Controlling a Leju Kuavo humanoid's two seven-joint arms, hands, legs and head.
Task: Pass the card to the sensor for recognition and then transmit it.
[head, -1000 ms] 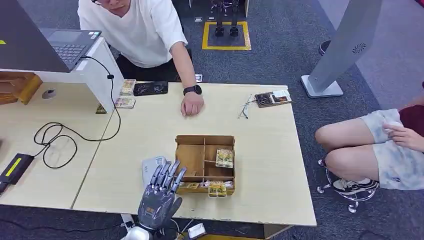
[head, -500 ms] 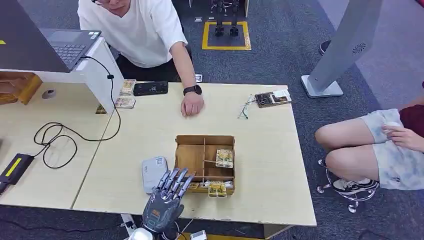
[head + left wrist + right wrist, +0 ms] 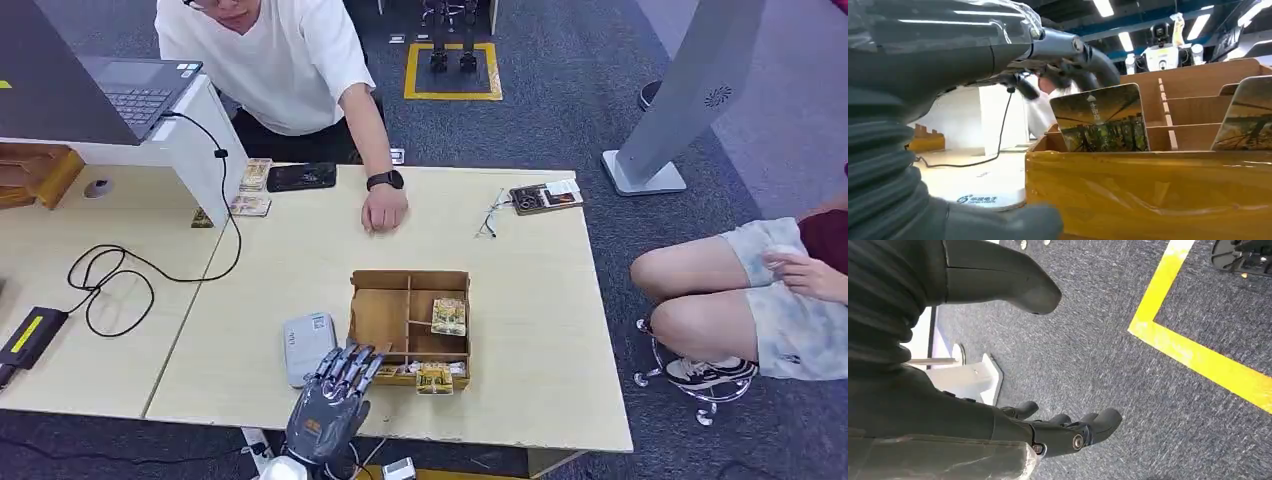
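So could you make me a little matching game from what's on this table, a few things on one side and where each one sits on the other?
Things:
1. wooden box
2. grey sensor
3. black phone
4. laptop

Places:
A. on the raised white stand at the far left
B. flat on the table just left of the wooden box
C. far edge of the table, beside the person's forearm
D. middle of the near table, holding cards

Pairs: 1-D, 2-B, 3-C, 4-A
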